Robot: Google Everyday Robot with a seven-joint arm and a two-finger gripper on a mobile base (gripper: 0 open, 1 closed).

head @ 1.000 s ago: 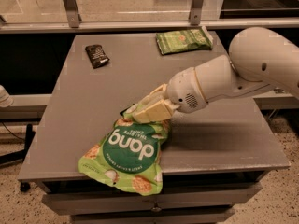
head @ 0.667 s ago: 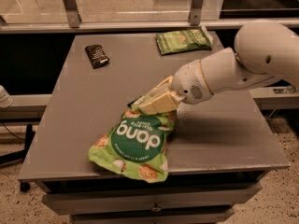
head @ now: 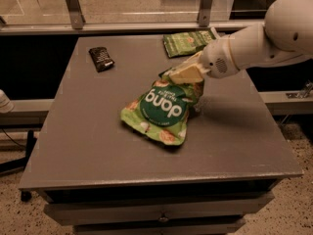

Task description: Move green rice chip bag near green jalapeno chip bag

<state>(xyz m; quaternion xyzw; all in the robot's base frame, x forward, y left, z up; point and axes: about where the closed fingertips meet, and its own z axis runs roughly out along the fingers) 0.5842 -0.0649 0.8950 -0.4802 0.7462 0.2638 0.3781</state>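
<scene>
The green rice chip bag (head: 161, 110), a lime-green "dang" pouch, hangs upside down from its top edge, its lower end touching or just above the grey table (head: 98, 131) near the middle. My gripper (head: 178, 75) is shut on the pouch's upper edge, and the white arm reaches in from the right. The green jalapeno chip bag (head: 188, 42), smaller, flat and darker green, lies at the table's back edge, just behind and slightly right of the gripper.
A small black packet (head: 101, 58) lies at the back left of the table. A metal rail with posts (head: 73, 6) runs behind the table. Drawers (head: 161, 214) sit below the front edge.
My gripper has carried the "dang" pouch from the front of the table back and to the right, toward the jalapeno bag.
</scene>
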